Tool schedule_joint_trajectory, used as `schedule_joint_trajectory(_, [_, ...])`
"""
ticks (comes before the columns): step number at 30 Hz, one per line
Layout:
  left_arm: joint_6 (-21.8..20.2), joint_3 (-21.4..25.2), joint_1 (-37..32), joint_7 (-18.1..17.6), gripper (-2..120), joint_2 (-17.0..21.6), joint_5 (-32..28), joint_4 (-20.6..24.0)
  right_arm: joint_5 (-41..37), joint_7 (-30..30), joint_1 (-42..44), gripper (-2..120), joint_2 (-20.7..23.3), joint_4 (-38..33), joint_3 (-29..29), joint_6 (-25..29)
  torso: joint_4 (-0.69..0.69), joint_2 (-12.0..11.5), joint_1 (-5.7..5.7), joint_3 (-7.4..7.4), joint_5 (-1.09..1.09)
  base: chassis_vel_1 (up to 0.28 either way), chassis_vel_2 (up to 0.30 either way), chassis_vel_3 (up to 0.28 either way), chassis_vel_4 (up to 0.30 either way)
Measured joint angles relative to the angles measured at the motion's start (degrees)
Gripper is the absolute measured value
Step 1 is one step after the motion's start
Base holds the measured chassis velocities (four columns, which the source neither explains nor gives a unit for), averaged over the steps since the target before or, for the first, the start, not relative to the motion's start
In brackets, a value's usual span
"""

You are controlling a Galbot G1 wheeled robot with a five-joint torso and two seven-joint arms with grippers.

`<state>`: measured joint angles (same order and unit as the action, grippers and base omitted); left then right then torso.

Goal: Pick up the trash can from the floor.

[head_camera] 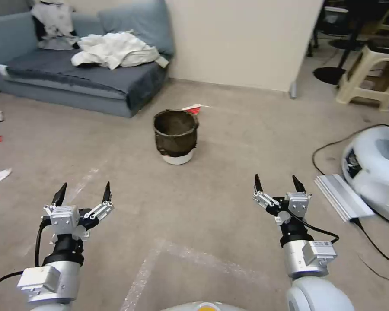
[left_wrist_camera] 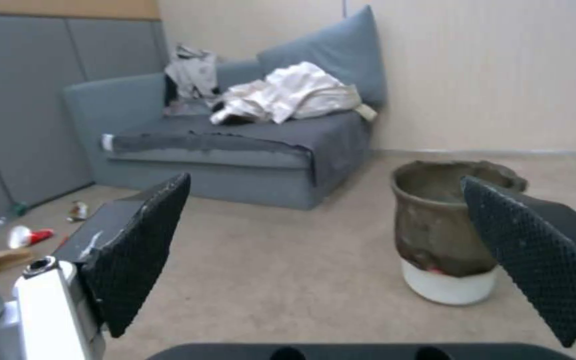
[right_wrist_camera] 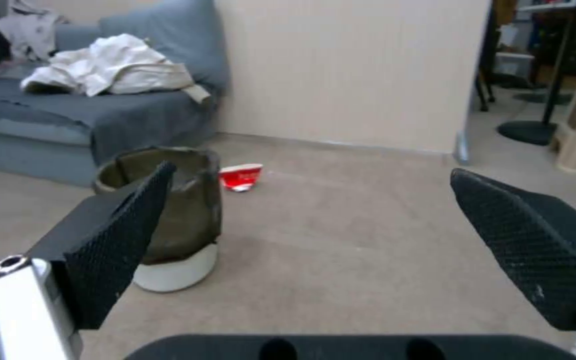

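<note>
The trash can point(head_camera: 176, 136) stands upright on the floor point(head_camera: 229, 142) at twelve o'clock, well apart from us. Our left gripper point(head_camera: 83, 192) at seven and right gripper point(head_camera: 277, 183) at five hover wide-spread, empty. We judge the approach not yet begun; next calls for closing in on the rim.

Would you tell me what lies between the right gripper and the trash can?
Only bare floor lies between the open right gripper and the trash can, per head view.

We see soft, even indoor light, faint shadows, mild blur in wrist views, curved head-view edges
</note>
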<state>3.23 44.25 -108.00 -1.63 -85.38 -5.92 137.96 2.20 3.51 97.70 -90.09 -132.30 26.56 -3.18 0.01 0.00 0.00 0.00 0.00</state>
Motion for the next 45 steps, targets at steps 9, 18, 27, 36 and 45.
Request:
schedule_joint_trajectory(9, [0.50,0.02,0.30,-0.01,100,0.16,0.42,-0.24,0.07,-0.56,-0.11,100,0.09,0.02,0.28,-0.90,-0.03,0.00,0.00,0.00,0.00,0.004,0.008,0.005,0.004])
schedule_joint_trajectory(18, [0.06,0.18,-0.07,-0.01,100,0.34,0.30,0.51,0.17,-1.05,-0.23,100,0.05,-0.08,0.16,-1.32,-0.02,0.00,0.00,0.00,0.01,-0.005,0.008,0.009,-0.004])
schedule_joint_trajectory(27, [-0.09,0.50,-0.97,0.09,100,0.38,0.00,0.87,0.26,-0.91,-0.12,100,0.00,0.02,0.09,-1.33,-0.01,0.00,0.00,0.00,0.02,-0.130,0.127,0.125,-0.119])
schedule_joint_trajectory(36, [0.05,0.95,-1.53,0.16,100,0.38,-0.31,1.29,0.27,-0.88,-0.03,100,-0.06,0.02,0.01,-1.19,-0.01,0.00,0.00,0.00,0.01,-0.146,0.139,0.139,-0.139])
schedule_joint_trajectory(45, [0.11,0.90,-1.75,0.23,100,0.30,-0.44,1.64,0.27,-0.81,-0.01,100,-0.05,-0.12,-0.02,-1.12,-0.02,0.00,0.01,0.00,-0.01,-0.172,0.165,0.167,-0.171])
